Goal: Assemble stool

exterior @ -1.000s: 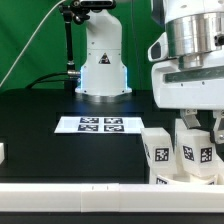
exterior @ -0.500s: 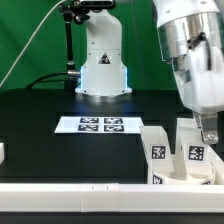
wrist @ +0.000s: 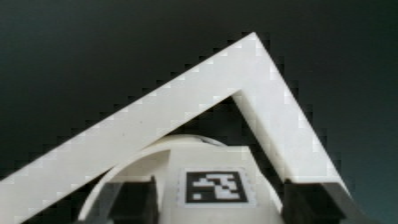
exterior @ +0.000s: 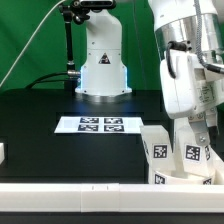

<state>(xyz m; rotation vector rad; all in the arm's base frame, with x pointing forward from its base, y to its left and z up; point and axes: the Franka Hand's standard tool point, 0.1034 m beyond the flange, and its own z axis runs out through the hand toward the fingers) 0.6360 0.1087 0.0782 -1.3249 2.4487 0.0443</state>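
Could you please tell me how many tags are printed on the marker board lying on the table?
4, in two rows of two along the marker board at the table's middle in the exterior view. All show fully; the wrist view does not show this board.

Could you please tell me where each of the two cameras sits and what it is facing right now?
Exterior view: off the arm, low at the table's edge, facing across the marker board to the robot base; the arm and gripper fill its right.
Wrist view: on the wrist, looking past the fingertips at a tagged white part.
Shared: only the gripper and white parts.
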